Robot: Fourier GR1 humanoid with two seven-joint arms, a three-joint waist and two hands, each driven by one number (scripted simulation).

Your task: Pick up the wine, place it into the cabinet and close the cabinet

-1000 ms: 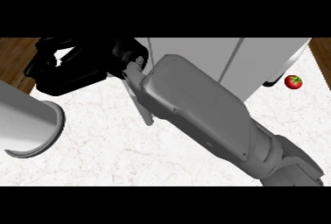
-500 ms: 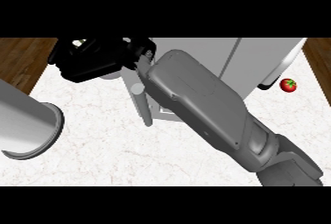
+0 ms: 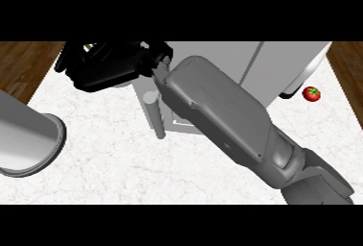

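Observation:
My right hand (image 3: pixel 106 67) is at the upper left, just left of the grey cabinet (image 3: pixel 284 62), with its fingers curled. The wine (image 3: pixel 89 47) shows only as a small pale green bit at the hand's top edge; the rest is hidden inside the hand. My right forearm (image 3: pixel 227 120) runs diagonally from the lower right and covers the cabinet's front. A grey upright bar (image 3: pixel 153 117), the door's edge or handle, stands just below the hand. A white cylinder stands on the counter at the left edge; my left arm is out of the picture.
A red tomato (image 3: pixel 310 93) lies on the white marble counter (image 3: pixel 120 173) at the cabinet's right side. Brown wooden floor (image 3: pixel 25 57) shows beyond the counter's left and right edges.
My right hand has moved right and slightly away from me, closer to the cabinet, with its fingers curling in tighter. The white cylinder shows a little further left because my view has shifted.

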